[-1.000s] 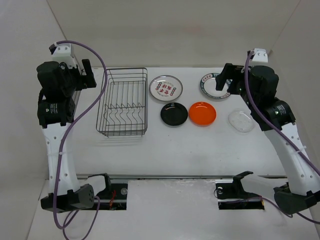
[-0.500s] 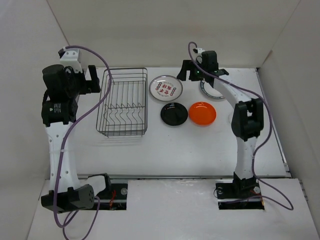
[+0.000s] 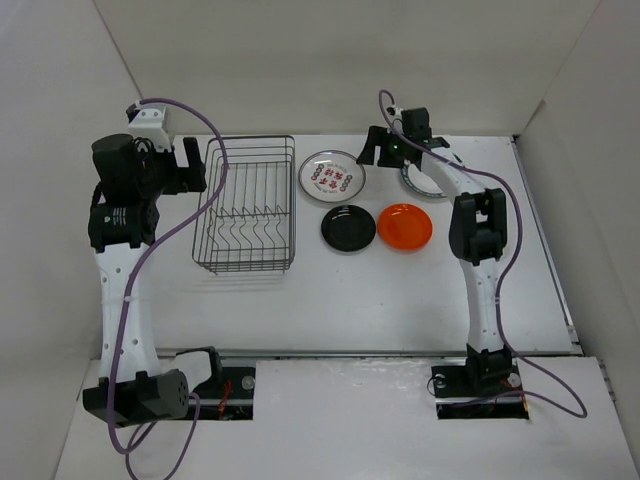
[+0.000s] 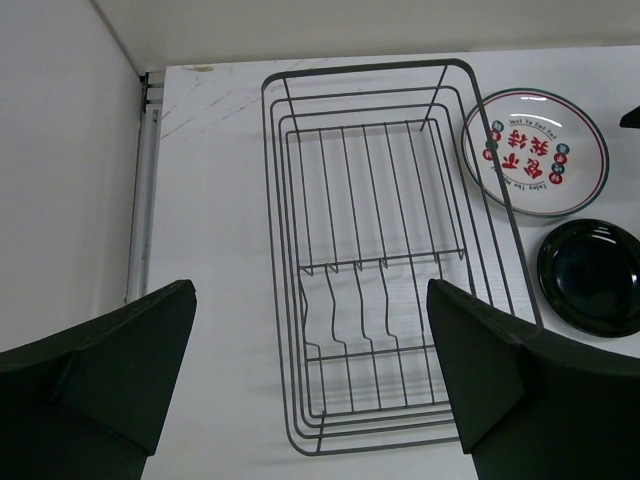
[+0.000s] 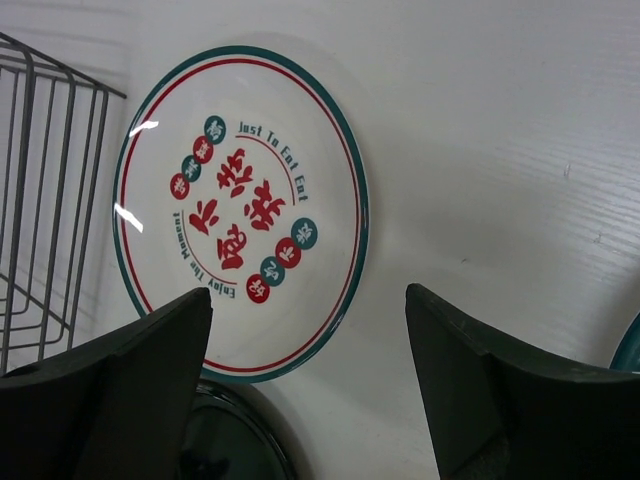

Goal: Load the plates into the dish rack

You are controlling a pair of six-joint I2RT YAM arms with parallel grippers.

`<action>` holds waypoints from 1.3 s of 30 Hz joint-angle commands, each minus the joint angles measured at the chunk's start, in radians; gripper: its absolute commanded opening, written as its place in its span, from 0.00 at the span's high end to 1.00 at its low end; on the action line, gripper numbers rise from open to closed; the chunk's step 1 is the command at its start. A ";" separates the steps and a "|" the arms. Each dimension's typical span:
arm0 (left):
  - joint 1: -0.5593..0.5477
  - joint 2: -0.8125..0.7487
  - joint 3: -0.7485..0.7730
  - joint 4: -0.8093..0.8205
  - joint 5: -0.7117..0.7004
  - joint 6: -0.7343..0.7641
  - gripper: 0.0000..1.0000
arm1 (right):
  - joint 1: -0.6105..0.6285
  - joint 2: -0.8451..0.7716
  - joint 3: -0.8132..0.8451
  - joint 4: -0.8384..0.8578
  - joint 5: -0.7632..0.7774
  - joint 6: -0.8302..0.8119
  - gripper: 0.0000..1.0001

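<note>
Five plates lie flat on the white table point(image 3: 330, 300), right of the dish rack point(image 3: 246, 265), which holds none yet. Nearest sit the glossy black plate point(image 3: 348, 228) and orange plate point(image 3: 405, 226). Beyond them are the white plate with red characters point(image 3: 332, 175) and a dark-rimmed plate point(image 3: 418, 187), half hidden under the right arm point(image 3: 478, 225). The right gripper point(image 5: 308, 295) hovers over the red-lettered one, jaws spread, holding nothing. The left gripper point(image 4: 310, 288) hangs spread beside the rack. The plates look light, rigid, slick and breakable, so pinch each at its raised rim.
</note>
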State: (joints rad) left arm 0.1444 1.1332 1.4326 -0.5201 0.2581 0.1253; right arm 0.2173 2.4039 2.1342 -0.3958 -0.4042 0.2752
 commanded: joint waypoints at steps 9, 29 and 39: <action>0.001 -0.018 0.002 0.028 0.015 0.010 0.00 | 0.016 0.099 0.036 -0.037 -0.038 0.058 0.21; 0.001 0.000 -0.027 0.017 0.015 0.040 0.00 | 0.016 0.211 0.130 -0.109 -0.091 0.212 0.77; 0.001 0.000 -0.072 0.046 0.006 0.051 0.00 | -0.002 0.109 -0.037 0.130 -0.019 0.439 1.00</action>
State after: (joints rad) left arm 0.1444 1.1378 1.3670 -0.5186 0.2577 0.1600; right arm 0.2169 2.5763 2.1513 -0.3599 -0.5488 0.6605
